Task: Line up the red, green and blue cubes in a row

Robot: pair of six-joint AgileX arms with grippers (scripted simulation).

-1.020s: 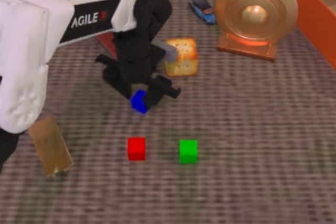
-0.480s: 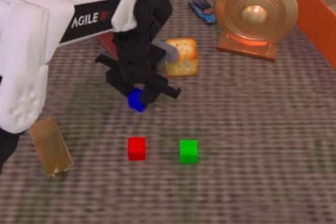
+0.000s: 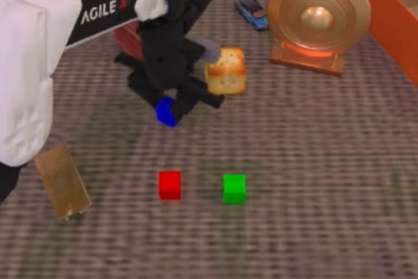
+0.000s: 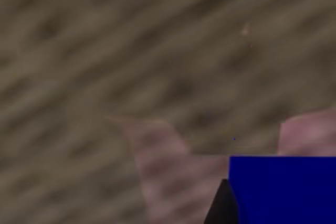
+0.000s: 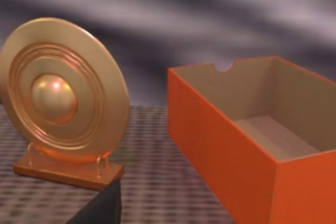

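My left gripper is shut on the blue cube and holds it above the mat, left of the toast block. The left wrist view shows that blue cube pressed against one dark fingertip. Nearer the front, the red cube and the green cube sit side by side on the mat with a gap between them. My right arm is outside the top view. Its wrist view shows one dark fingertip standing wide to one side, with nothing held.
A tan toast block lies right beside the left gripper. At the back are a blue toy car, a bronze disc on a stand and an open orange box. A flat tan block lies front left.
My left gripper has carried the blue cube a little toward the back and left, away from the red cube. The red and green cubes have not moved.
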